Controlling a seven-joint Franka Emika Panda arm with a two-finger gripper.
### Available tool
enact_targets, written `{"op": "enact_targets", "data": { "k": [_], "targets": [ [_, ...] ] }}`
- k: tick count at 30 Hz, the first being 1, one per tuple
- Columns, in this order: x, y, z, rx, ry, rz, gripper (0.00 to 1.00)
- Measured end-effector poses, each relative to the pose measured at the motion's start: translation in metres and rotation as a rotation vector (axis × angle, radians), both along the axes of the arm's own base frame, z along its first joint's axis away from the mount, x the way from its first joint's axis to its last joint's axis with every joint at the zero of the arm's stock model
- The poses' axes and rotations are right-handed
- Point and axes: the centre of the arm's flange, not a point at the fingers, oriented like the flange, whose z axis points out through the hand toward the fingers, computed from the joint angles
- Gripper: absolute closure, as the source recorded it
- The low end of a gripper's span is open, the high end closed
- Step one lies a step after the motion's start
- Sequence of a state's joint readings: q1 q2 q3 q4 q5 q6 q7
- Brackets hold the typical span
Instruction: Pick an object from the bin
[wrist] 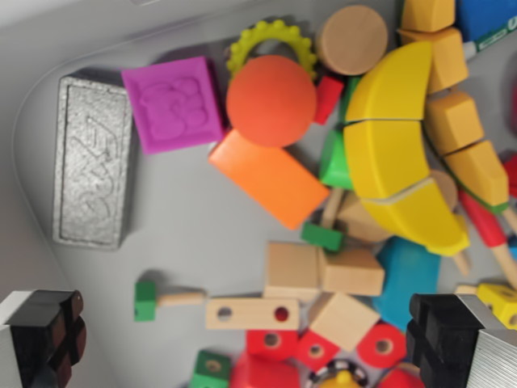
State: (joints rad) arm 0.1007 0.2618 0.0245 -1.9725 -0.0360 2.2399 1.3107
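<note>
Jaws [250, 343] were spread wide with nothing between them; we saw both fingers at the wrist view's bottom corners. Bin [186, 218] below held a toy pile: orange ball [270, 100], purple block [173, 103], silver brick [91, 162].

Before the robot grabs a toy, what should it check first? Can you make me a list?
1. Gripper open: ok, both fingers sit wide apart at the bottom corners.
2. Gripper empty: ok, nothing is held between the fingers.
3. Toy under the gap: ok, the wooden bar with holes and plain wooden blocks lie there.
4. Room around that toy: not ok, red pieces and blocks crowd close around it.
5. Easier picks: ok, the silver block lies on bare bin floor, and the orange ball sits on top.
6. Height above the toys: cannot tell from this one view.
</note>
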Motion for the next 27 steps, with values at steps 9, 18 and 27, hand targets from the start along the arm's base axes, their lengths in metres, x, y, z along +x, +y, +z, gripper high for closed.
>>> {"op": "enact_targets", "data": {
  "k": [9, 18, 27],
  "targets": [
    [0.0, 0.028, -0.025, 0.004, 0.004, -0.068, 0.0],
    [0.0, 0.054, -0.047, 0.008, 0.006, -0.132, 0.0],
    [0.001, 0.082, -0.071, 0.013, 0.008, -0.202, 0.0]
  ]
}}
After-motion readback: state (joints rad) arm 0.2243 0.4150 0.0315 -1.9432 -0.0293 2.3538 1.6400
